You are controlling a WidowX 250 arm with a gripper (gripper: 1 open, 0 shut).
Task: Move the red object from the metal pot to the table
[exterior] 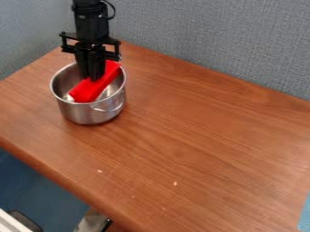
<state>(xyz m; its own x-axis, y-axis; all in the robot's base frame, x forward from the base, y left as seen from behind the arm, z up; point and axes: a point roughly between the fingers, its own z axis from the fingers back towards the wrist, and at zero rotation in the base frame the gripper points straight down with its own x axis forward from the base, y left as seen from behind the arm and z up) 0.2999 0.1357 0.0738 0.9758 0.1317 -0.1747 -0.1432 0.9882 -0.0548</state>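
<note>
The red object (93,83) is clasped by the gripper (92,74) inside the metal pot (87,98), ringed by its rim, at the table's (194,127) far left.

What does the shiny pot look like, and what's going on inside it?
The metal pot is round, silver and shiny, with straight sides, a rolled rim and a small handle facing the camera. It stands upright on the brown wooden table, near the far left corner. Inside, the red object, a bright oblong block, leans tilted, with its upper end near the far rim. The black gripper reaches down into the pot from above, shut on the red object.
</note>
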